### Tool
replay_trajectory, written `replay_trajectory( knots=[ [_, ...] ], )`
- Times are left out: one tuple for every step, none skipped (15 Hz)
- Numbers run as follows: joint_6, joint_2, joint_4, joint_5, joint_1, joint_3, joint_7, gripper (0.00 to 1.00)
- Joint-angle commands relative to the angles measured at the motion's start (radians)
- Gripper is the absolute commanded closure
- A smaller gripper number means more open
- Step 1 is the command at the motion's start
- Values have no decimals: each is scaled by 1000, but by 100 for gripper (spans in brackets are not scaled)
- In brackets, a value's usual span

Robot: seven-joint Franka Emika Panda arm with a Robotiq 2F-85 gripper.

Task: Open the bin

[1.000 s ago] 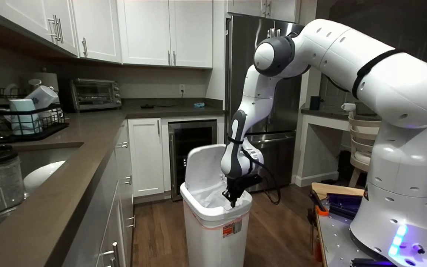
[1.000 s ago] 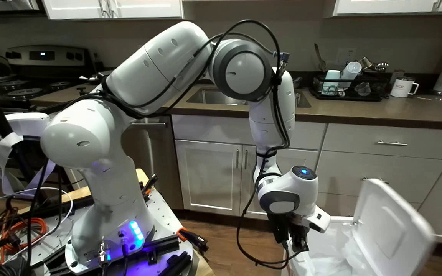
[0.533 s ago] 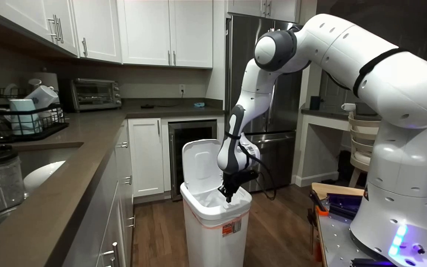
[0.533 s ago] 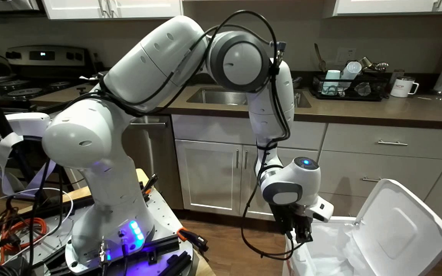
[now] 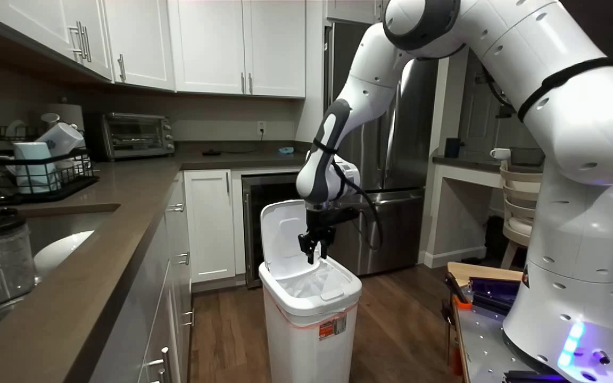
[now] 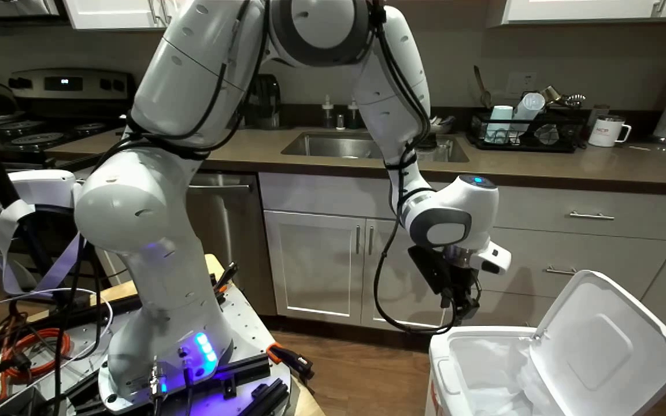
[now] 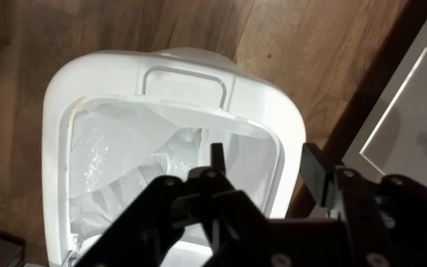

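Observation:
The tall white bin stands on the floor with its hinged lid swung up and back; the lid leans away from the opening. Inside, a pale liner shows in the wrist view. My gripper hangs above the bin, apart from rim and lid, fingers pointing down. From above, the gripper has its fingers spread wide with nothing between them; one is over the bin's opening, the other past its white rim.
A counter with drawers below runs alongside the bin. Behind it are a dark-fronted appliance and a steel refrigerator. The metal robot table carries clamps and cables.
My gripper has risen up out of the bin's mouth and away from its front rim, and its jaws have spread apart. The lid has tipped further back.

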Motion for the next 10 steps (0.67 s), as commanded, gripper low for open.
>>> replay_trajectory(
  knots=[
    [-153, -150, -70, -13, 50, -41, 25, 13],
    [-194, -180, -74, -14, 59, -48, 26, 6],
    [-226, -204, -80, -14, 65, -53, 25, 2],
    [-259, -228, -85, -14, 73, -59, 28, 0],
    [-287, -246, -87, -13, 78, -64, 29, 0],
    [-320, -268, -92, -10, 80, -65, 29, 0],
    [-352, -286, -96, -8, 81, -66, 22, 0],
    [-383, -302, -105, -5, 83, -66, 18, 0],
    [-340, -243, -59, 4, 77, -62, 1, 0],
    [-361, -259, -65, 4, 78, -63, 1, 0]
  ],
)
